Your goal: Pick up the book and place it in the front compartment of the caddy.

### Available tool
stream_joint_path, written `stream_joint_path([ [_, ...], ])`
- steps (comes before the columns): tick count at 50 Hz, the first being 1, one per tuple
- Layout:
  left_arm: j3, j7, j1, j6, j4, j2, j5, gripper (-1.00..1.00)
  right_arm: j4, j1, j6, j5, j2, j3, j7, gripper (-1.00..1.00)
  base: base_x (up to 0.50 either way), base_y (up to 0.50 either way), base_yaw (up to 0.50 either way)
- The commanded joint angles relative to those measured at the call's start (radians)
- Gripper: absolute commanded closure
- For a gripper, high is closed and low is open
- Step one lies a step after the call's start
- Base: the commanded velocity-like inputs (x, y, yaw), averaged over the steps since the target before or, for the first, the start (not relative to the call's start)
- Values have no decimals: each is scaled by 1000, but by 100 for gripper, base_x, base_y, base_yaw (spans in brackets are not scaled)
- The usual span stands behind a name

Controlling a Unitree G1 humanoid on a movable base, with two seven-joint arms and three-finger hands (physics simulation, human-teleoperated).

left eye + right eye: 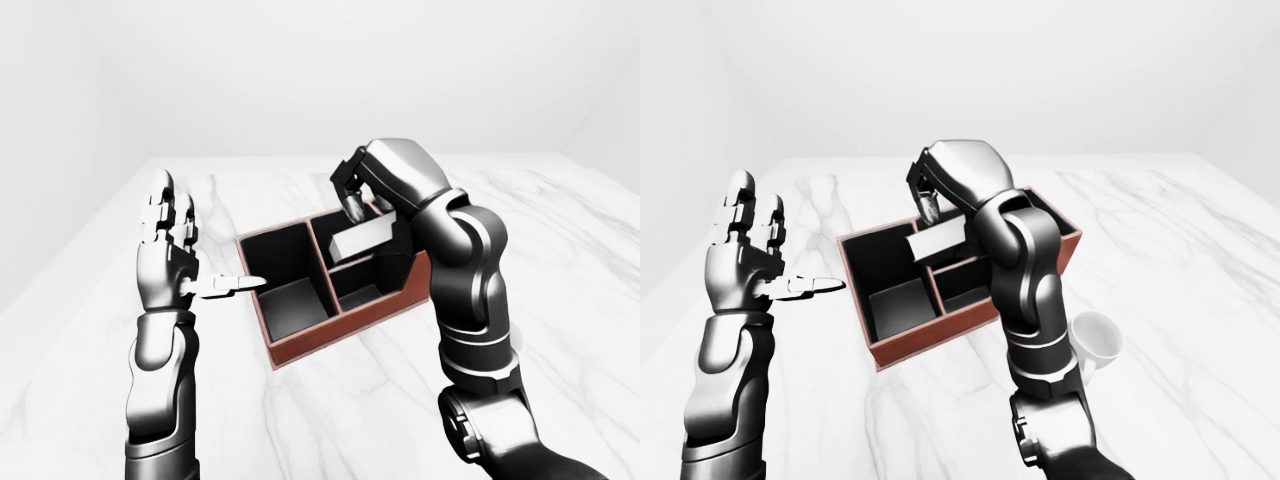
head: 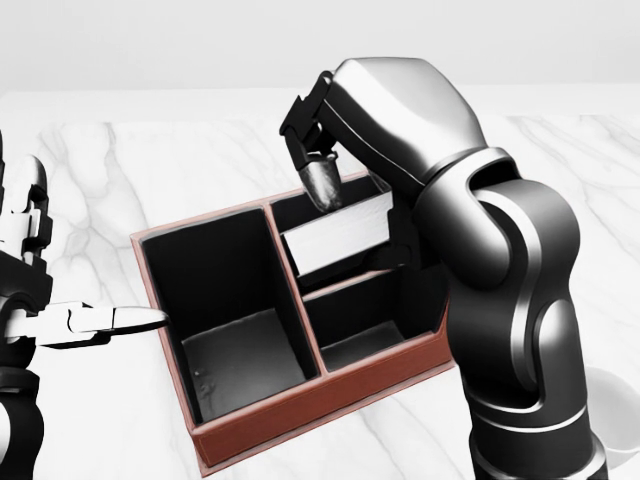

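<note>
The table [image 1: 300,400] under me is white marble with grey veins, and it runs out past the lower edge of every view. Beyond the table's far edge stand plain pale walls [image 1: 300,70], meeting in a soft corner above its left end. Even, shadowless light lies over the table.

One book [image 2: 337,235], one caddy [image 2: 300,410], one mug [image 1: 1095,338], two hands [image 1: 170,250].
</note>
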Motion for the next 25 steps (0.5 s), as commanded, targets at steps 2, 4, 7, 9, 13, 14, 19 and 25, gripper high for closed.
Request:
stream_joint_path([
  [2, -1, 0, 2, 0, -1, -1, 1, -100, 42, -65, 0, 9, -10, -13, 0, 100, 0, 0, 0],
  [4, 1, 1, 2, 0, -4, 0, 0, -100, 60, -73, 0, 16, -12, -14, 0, 100, 0, 0, 0],
  [7, 1, 1, 2, 0, -5, -1, 0, -100, 75, -72, 0, 22, -13, -12, 0, 100, 0, 0, 0],
  [9, 0, 1, 2, 0, -5, -1, 0, -100, 97, -75, 0, 32, -14, -13, -11, 100, 0, 0, 0],
  [13, 3, 2, 0, 0, -7, 1, -2, -100, 147, -94, 0, 50, -18, -17, -40, 100, 0, 0, 0],
  [14, 3, 2, -2, 0, -8, 1, -3, -100, 166, -98, 0, 59, -19, -19, -54, 100, 0, 0, 0],
  [19, 2, 2, -2, 0, -4, 1, -3, -100, 232, -114, 0, 85, -26, -19, -96, 100, 0, 0, 0],
  [25, 3, 4, -1, 0, -8, 1, -5, -100, 313, -150, 0, 110, -33, -20, -137, 100, 0, 0, 0],
])
